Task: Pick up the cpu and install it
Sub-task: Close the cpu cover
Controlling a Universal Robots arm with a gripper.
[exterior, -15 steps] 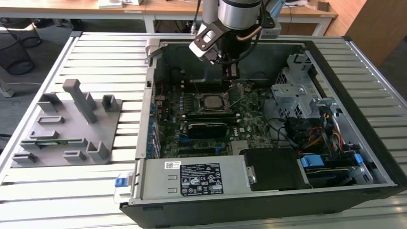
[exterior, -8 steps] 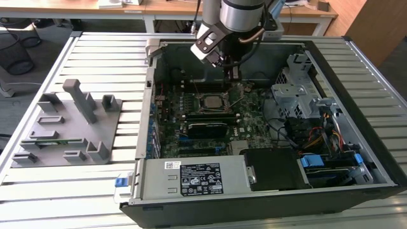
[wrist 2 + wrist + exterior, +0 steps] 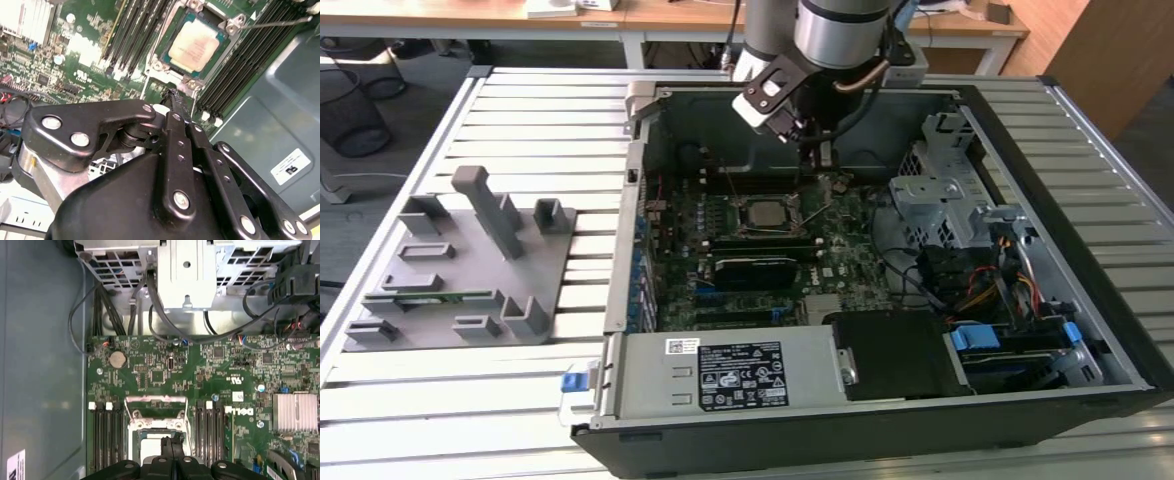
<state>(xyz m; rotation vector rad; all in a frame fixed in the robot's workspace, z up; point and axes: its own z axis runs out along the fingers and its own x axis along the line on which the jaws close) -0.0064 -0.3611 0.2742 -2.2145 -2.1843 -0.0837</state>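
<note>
1. Closest to us in the second wrist view is the gripper (image 3: 175, 96). Its black linkage arms fill the foreground, and its fingers (image 3: 175, 125) run forward to a single narrow tip.
2. We see the two fingers pressed together with nothing held between them. The first wrist view shows the same closed tip over the board.
3. Just past that tip lies the cpu (image 3: 197, 45). Its silver top faces up and it sits flat inside the socket (image 3: 192, 82), apart from the fingers.
4. We cannot tell whether the tip touches the motherboard (image 3: 75, 50); it stands just beside one corner of the socket.
5. A thin metal lever (image 3: 280, 22) sticks out from the socket's far side, raised off the board.
6. Dark memory slots (image 3: 135, 30) run along both sides of the socket.
7. In the exterior view the arm reaches down into the open computer case (image 3: 1067, 130), near the case's far wall.
8. The case lies on a slatted table (image 3: 534, 110) — and a grey fixture (image 3: 467, 260) sits on the exterior view's left, well apart from the case.
</note>
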